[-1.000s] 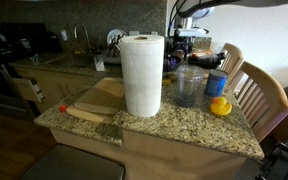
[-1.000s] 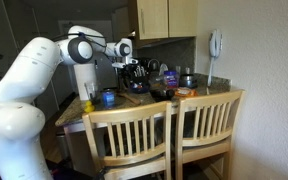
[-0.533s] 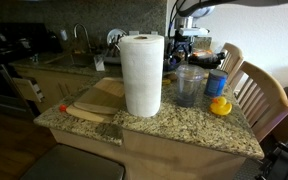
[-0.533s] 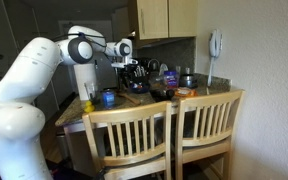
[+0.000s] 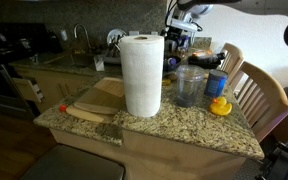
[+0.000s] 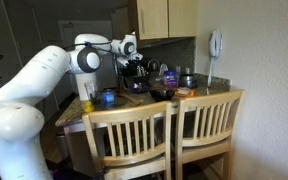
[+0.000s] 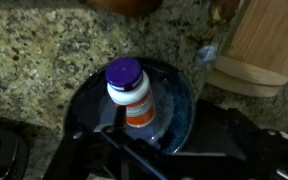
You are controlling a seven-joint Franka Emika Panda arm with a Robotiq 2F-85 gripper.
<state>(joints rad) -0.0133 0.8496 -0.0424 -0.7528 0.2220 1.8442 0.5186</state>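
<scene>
— Granite counter (image 7: 44, 45) below us; our gripper (image 6: 133, 62) hangs with jaws wide apart, empty, above the bottle (image 7: 131, 100) standing upright in the dark bowl (image 7: 79, 105).
— We should centre on its purple cap (image 7: 124, 72) and descend straight. The bowl's rim crowds both sides, the wooden block (image 7: 259, 45) sits near, and open counter lies beyond.

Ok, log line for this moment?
gripper: open, empty | position: over purple-capped bottle | bottle: in dark blue bowl | bowl: on granite counter
</scene>
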